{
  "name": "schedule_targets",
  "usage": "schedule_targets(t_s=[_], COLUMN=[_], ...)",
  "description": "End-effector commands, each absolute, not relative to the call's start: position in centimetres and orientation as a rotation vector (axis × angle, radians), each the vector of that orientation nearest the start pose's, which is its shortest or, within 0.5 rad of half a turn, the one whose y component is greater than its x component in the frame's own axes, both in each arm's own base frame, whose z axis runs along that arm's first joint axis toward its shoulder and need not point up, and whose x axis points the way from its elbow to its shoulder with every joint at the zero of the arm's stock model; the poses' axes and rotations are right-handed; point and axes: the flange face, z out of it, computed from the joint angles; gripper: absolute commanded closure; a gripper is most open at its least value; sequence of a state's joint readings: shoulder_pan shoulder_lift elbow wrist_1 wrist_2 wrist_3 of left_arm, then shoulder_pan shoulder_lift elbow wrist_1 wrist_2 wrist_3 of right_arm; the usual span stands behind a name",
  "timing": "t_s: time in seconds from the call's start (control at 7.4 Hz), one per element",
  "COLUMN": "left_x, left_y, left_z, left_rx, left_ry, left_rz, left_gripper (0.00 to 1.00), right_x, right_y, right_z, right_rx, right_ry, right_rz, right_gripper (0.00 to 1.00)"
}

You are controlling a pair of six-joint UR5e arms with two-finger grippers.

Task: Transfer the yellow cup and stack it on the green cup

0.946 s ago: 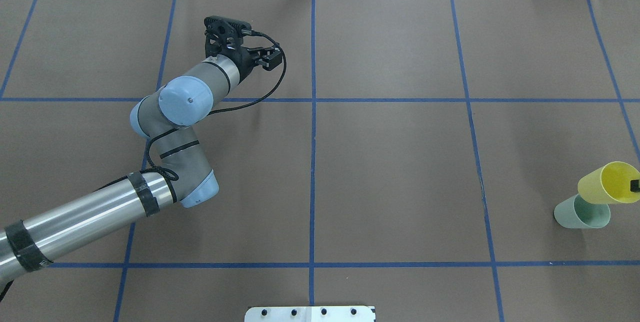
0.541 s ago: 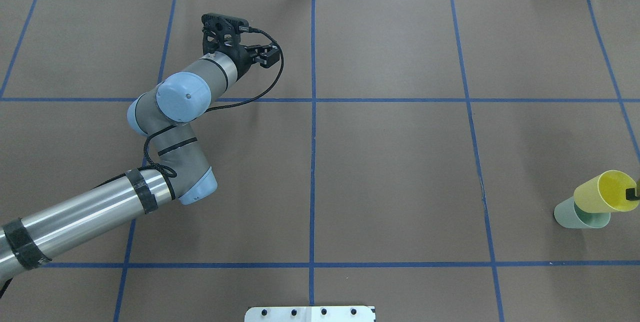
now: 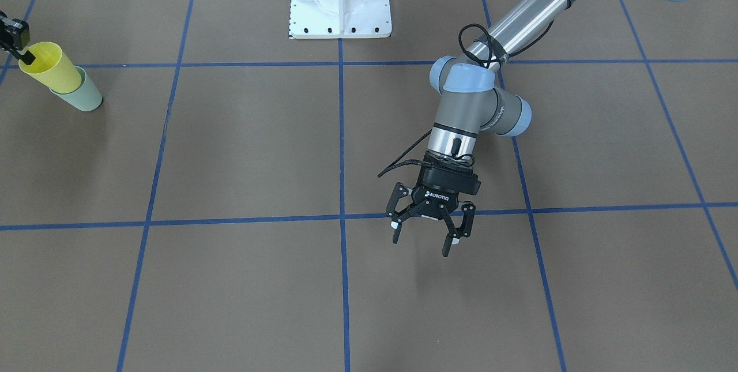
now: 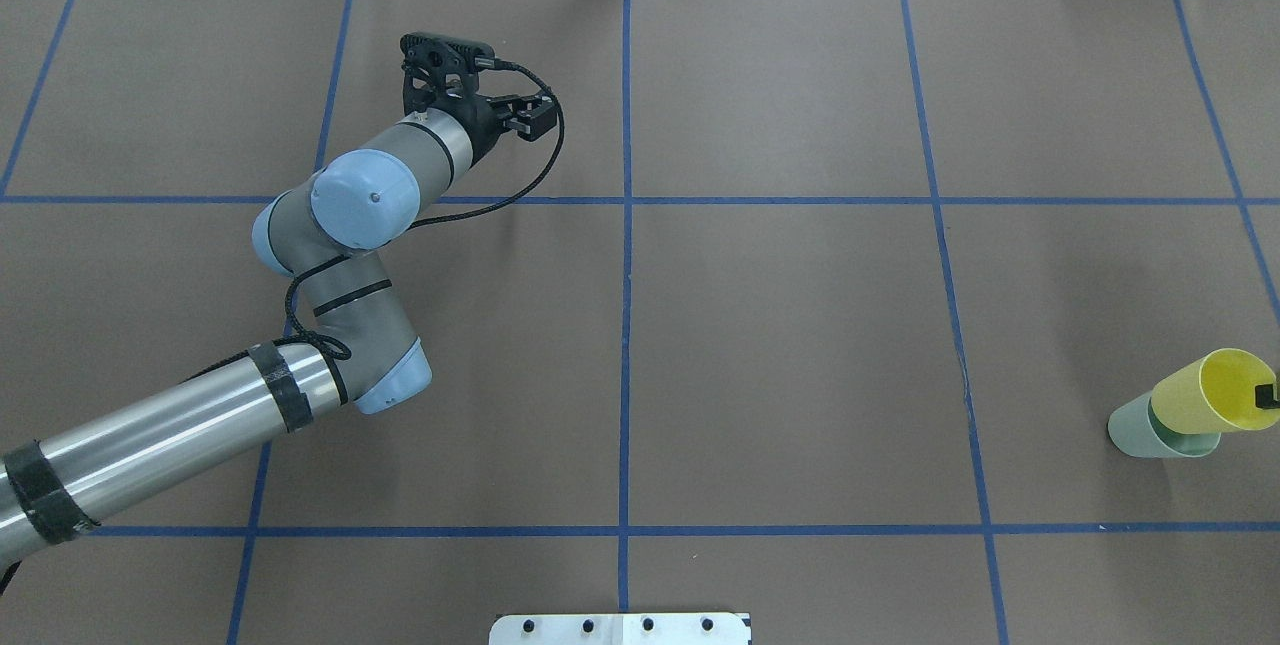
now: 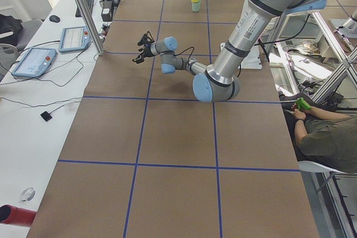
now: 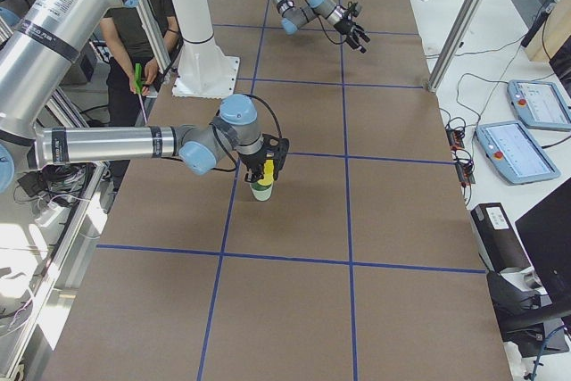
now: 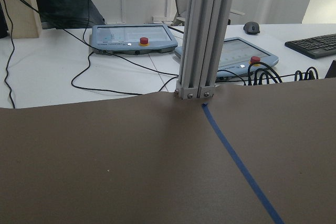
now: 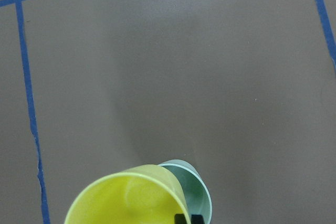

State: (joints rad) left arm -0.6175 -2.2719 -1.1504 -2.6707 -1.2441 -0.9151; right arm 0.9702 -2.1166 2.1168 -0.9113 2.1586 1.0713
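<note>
L arm point(image 3: 470, 106): elbow bent, forearm reaching out, wrist pitched down. L gripper point(image 3: 425, 240) hangs above the counter point(image 3: 230, 158), jaws spread wide, nothing between them, well apart from the yellow cup point(image 3: 51, 69).

R arm point(image 6: 116, 144): stretched low, approx. horizontal, wrist turned down. R gripper point(image 6: 266, 167) sits directly over the yellow cup and pinches its rim, one finger inside, the other outside.
</note>
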Motion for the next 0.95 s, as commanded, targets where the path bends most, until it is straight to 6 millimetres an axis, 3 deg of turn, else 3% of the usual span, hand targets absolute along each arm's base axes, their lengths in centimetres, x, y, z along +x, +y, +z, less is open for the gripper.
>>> schedule_targets(t_s=[0.0,0.68,0.81], left_x=[52.7,52.7,52.7], left_y=[-57.5,-57.4,-57.4], left_z=[29.9,29.7,29.7], left_rx=[1.023,1.02,1.02], left_ry=[0.947,0.963,0.963], left_rz=[-0.206,-0.221,-0.221], left_gripper=[0.0,0.0,0.0], right_x=[-10.6,-10.8,-10.9], right_y=[-29.1,-29.1,-29.3], right_z=[53.4,54.0,54.5], right_rx=[-0.006,-0.025,-0.03], right_ry=[-0.856,-0.858,-0.854], right_rz=[0.246,0.244,0.246], right_gripper=[1.0,1.0,0.7])
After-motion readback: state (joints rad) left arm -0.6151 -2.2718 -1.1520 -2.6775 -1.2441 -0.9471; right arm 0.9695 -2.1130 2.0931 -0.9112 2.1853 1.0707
